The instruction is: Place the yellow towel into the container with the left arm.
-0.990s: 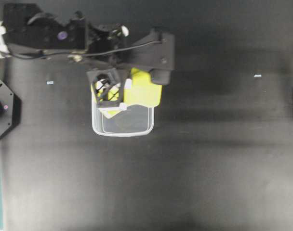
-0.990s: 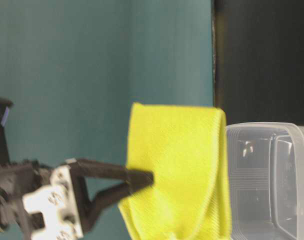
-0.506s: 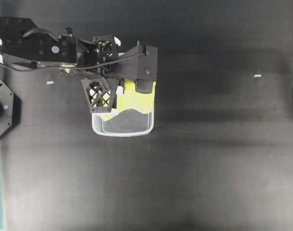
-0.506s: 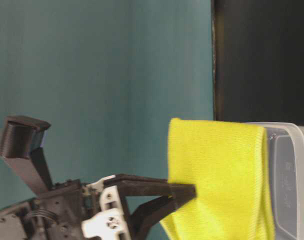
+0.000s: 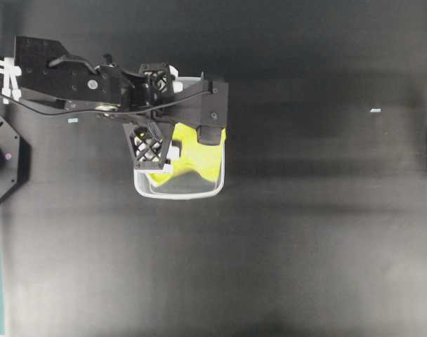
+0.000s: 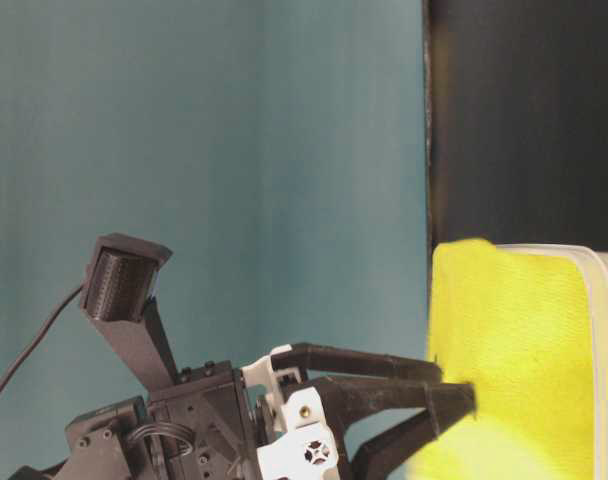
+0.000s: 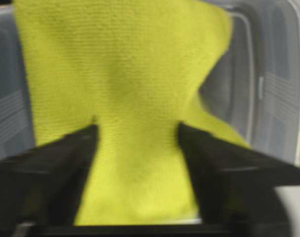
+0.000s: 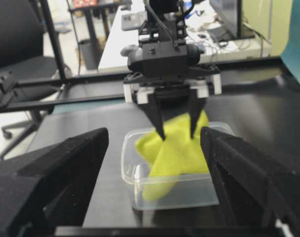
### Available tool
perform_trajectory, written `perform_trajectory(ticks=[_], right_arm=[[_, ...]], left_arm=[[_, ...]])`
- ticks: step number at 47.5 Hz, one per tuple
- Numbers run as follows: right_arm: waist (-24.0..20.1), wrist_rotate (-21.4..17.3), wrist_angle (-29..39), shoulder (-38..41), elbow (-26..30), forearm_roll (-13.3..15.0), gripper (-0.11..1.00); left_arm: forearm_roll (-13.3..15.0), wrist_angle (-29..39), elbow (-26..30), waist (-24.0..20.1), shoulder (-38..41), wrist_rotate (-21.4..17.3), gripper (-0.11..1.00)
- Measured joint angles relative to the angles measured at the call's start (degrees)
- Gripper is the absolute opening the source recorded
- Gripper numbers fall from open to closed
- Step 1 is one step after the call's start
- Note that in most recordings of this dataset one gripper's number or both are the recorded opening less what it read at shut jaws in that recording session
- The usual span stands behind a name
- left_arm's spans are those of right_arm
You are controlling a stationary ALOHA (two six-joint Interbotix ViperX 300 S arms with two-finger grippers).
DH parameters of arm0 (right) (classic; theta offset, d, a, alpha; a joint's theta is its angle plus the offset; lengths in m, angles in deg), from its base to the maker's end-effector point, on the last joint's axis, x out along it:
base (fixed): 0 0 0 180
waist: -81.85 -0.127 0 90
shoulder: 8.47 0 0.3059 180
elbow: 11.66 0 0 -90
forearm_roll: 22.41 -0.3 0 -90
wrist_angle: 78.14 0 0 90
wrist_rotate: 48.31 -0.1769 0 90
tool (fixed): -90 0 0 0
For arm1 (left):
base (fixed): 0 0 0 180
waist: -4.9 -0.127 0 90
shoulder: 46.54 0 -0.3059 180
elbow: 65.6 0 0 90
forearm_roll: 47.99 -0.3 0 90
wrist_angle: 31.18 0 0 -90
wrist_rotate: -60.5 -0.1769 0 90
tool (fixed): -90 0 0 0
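Now at the release step: left end effector point(image 8: 173, 129) over the container point(image 5: 222, 184), fingers spread at the top of the towel point(image 5: 197, 156), cloth between them in the wrist view. Towel down inside the tub, lower folds slumped against the floor and one wall, upper part bunched above the rim. Container sitting on the black counter point(image 5: 305, 232), left of middle in the overhead view. From table level, yellow cloth pressed against the clear wall and filling most of it. Right end effector point(image 8: 155, 197) well back from the tub, fingers spread wide, nothing between them.

Next, probably: lift straight up so the tips clear the rim without snagging cloth. Worth checking first that no corner is draped over the rim; cannot tell from these views whether the far edge lies fully inside.
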Motion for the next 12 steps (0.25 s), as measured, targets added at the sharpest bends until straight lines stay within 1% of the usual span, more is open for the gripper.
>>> perform_trajectory(ticks=[3,5,10,12], right_arm=[[0.1,-0.6,-0.1,-0.1,0.0,0.0,0.73],[0.1,-0.9,0.0,-0.1,0.1,0.0,0.73],[0.0,-0.9,-0.1,-0.1,0.0,0.0,0.73],[0.1,-0.9,0.0,0.0,0.0,0.0,0.73]], left_arm=[[0.0,0.0,-0.1,-0.2,0.0,0.1,0.88],[0.1,0.1,-0.1,-0.3,-0.1,0.0,0.91],[0.1,0.3,0.0,-1.1,-1.4,0.8,0.86],[0.0,0.4,0.0,-1.5,-2.6,1.1,0.86]])
